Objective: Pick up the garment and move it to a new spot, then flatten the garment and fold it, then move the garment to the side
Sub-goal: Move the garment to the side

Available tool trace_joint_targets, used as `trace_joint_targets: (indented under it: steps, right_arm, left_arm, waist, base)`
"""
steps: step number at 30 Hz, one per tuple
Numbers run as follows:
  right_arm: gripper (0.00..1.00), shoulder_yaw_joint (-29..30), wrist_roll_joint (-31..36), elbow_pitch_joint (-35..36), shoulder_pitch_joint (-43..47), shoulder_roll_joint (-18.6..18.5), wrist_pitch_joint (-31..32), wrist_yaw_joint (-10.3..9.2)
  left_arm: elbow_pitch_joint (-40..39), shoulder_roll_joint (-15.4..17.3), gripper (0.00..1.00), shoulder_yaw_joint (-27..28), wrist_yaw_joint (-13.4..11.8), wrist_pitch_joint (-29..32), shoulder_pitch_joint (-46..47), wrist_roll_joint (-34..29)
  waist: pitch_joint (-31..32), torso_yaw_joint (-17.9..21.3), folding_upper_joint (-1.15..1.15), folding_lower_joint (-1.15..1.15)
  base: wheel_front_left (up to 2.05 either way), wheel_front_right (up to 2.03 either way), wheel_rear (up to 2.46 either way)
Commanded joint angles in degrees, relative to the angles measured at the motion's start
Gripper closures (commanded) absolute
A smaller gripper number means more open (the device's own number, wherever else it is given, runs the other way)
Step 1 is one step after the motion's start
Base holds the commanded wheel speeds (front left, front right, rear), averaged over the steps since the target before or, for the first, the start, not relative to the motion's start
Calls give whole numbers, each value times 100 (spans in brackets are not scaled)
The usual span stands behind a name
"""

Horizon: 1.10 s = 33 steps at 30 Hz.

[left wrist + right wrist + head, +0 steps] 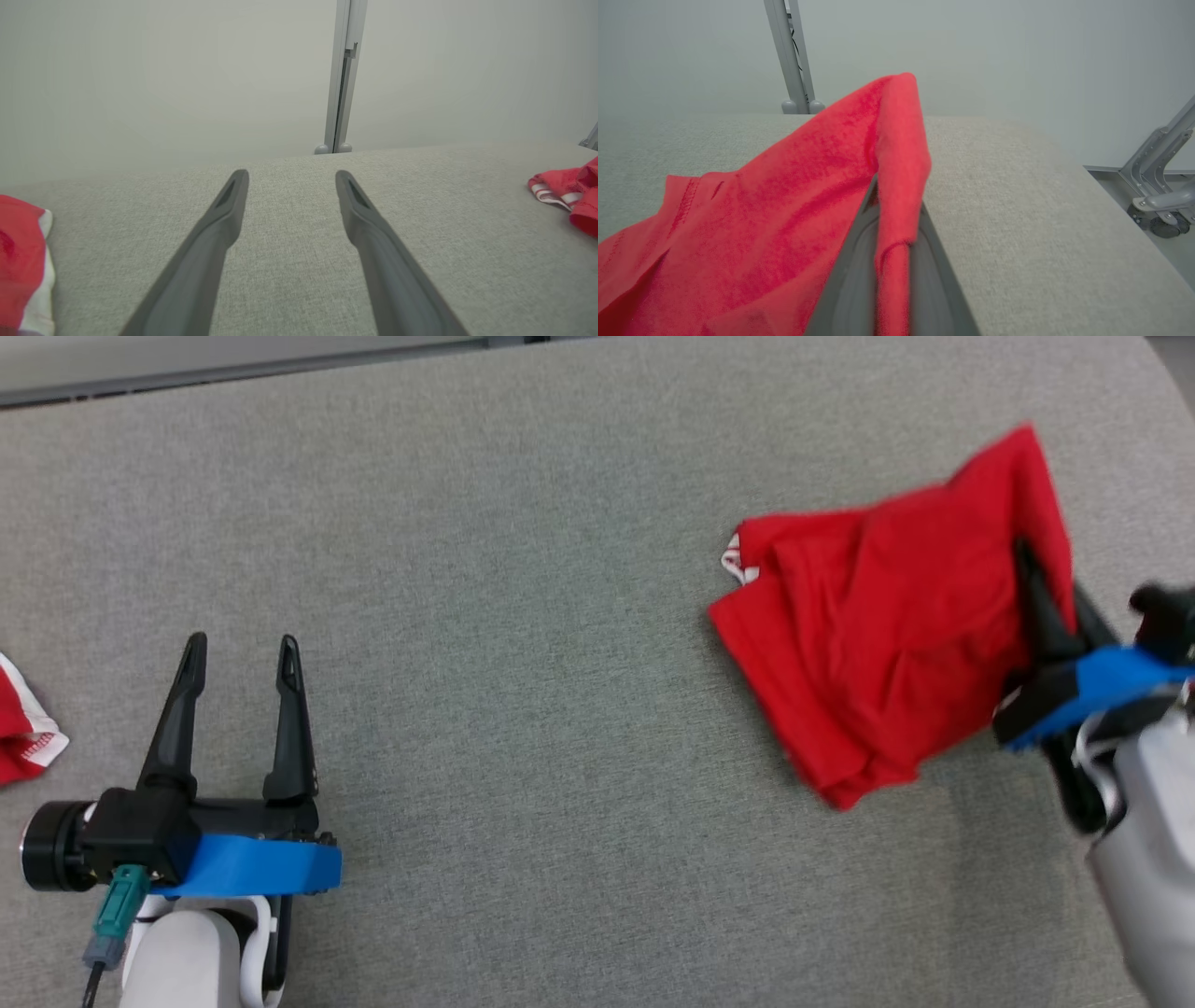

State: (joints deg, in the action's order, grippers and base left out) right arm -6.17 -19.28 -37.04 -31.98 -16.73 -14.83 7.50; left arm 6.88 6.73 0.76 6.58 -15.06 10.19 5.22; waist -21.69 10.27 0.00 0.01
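red garment (pixel 878 635) pinched by right gripper (pixel 1032 569), left gripper (pixel 238 649) wide
head view: garment bunched on the right part of the grey padded table (pixel 523 569), left gripper empty. left wrist view: fingers (pixel 224 219) spread over bare padding. right wrist view: fingers closed on a garment fold.

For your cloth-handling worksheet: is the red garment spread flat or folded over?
Folded over: garment shows overlapping layers, one edge pinched in right gripper.
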Motion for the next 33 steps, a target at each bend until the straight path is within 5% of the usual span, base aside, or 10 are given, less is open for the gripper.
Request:
trace_joint_targets:
  steps: [1,17,22,23,24,25,33]
  right_arm:
    - [100,-101,47,-25,-505,-174,64,-1]
    - [100,20,81,-1838,-2862,-1779,519,-1]
    - [100,107,153,-2491,-3163,-1975,469,-1]
    - [97,130,141,-2585,-3210,-1958,427,-1]
    - [34,137,150,-2663,-3239,-1935,391,-1]
    - [0,129,176,-2748,-3265,-1913,344,-1]
    - [0,180,543,-2952,-3381,-1960,-3,-1]
  left_arm:
    - [-80,67,0,-36,24,-17,141,-46]
    - [-465,202,0,-216,61,-17,615,-65]
    - [-523,233,0,-218,64,-17,609,-57]
    - [-521,237,0,-213,58,-17,607,-60]
    - [-517,237,0,-210,52,-17,604,-62]
    - [-509,240,0,-206,47,-17,601,-63]
    - [-416,210,0,-134,-7,-17,462,-2]
  waist:
    - [-191,-84,0,-1]
    - [-1026,-580,0,-1]
    - [-1058,-621,0,-1]
    - [-1058,-619,0,-1]
    - [-1054,-617,0,-1]
    - [-1050,-616,0,-1]
    - [-781,-630,0,-1]
  base:
    - [0,0,0]
    - [0,0,0]
    - [0,0,0]
    - [0,0,0]
    - [0,0,0]
    - [0,0,0]
    - [0,0,0]
